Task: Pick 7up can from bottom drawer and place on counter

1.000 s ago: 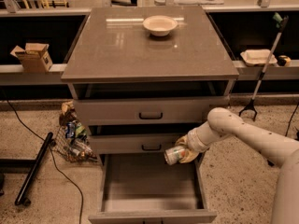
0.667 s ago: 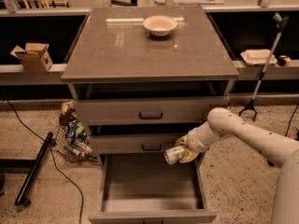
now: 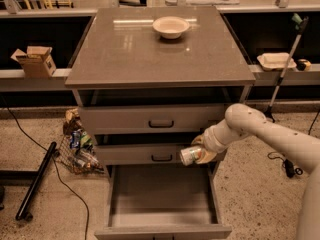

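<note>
The 7up can (image 3: 190, 155), silver-white with green marks, lies sideways in my gripper (image 3: 199, 155), held above the right back part of the open bottom drawer (image 3: 162, 219) and in front of the middle drawer's face. My gripper is shut on the can. The drawer's grey floor is bare. The counter (image 3: 130, 54) is the glossy grey-brown slab on top of the drawer unit, well above the gripper. My white arm (image 3: 270, 131) reaches in from the right.
A cream bowl (image 3: 171, 26) sits at the back of the counter. Two shut drawers with black handles (image 3: 161, 124) are above the open one. A cardboard box (image 3: 34, 60) is on the left ledge, a tray (image 3: 276, 60) on the right ledge, and a wire basket of litter (image 3: 77, 146) on the floor to the left.
</note>
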You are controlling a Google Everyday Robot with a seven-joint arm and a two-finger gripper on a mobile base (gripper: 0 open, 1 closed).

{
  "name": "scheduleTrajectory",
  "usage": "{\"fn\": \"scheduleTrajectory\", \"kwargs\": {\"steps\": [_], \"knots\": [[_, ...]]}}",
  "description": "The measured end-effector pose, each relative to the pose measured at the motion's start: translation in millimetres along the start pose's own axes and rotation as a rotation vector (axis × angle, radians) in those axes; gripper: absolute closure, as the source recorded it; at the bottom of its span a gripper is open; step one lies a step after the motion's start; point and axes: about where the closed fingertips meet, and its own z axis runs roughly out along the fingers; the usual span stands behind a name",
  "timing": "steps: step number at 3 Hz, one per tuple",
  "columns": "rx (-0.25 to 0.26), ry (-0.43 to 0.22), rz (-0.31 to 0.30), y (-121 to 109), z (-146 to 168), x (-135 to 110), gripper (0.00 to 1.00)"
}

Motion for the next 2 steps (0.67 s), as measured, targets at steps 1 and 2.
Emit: {"fn": "scheduleTrajectory", "kwargs": {"steps": [1,2], "knots": [[0.051,0.088,-0.031,-21.7,-56.2,-19.3,1.0],[0.084,0.15,-0.062,-37.3,-97.6,-38.1,1.0]]}}
